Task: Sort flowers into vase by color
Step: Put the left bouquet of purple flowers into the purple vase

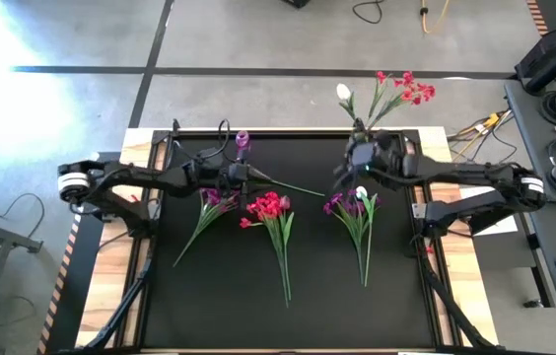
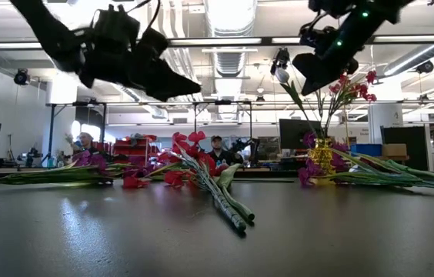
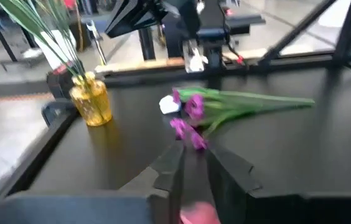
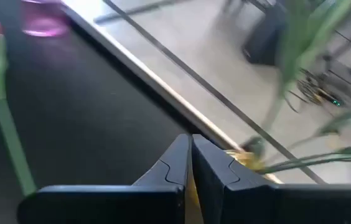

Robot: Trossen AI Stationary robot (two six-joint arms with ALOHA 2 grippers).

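Note:
My left gripper [image 1: 250, 177] [image 3: 195, 155] hovers above the table near the purple vase [image 1: 243, 143], slightly open and empty above a single red flower. My right gripper [image 1: 355, 160] [image 4: 191, 146] is shut and empty, high up beside the yellow vase [image 2: 321, 154] [image 3: 91, 102]. That vase stands at the far edge and holds red and white flowers [image 1: 401, 91]. Three bunches lie flat on the mat: purple [image 1: 214, 202], red [image 1: 270, 209] [image 2: 186, 165], and purple with white [image 1: 354, 207] [image 3: 191, 115]. My left gripper is above the red flower near its bloom. A pink bloom [image 3: 197, 214] shows far back between the two fingers. The thin green stem [image 1: 293, 186] [image 4: 4, 137] sticks out past the fingers toward the table's right. The gripper body does not touch the flower.
The black mat has a raised frame [image 1: 426, 247] around it, with wooden table edges outside. The near half of the mat [image 1: 288, 316] holds only stem ends. Both arms hang well above the table in the low view. People and desks show in the room behind.

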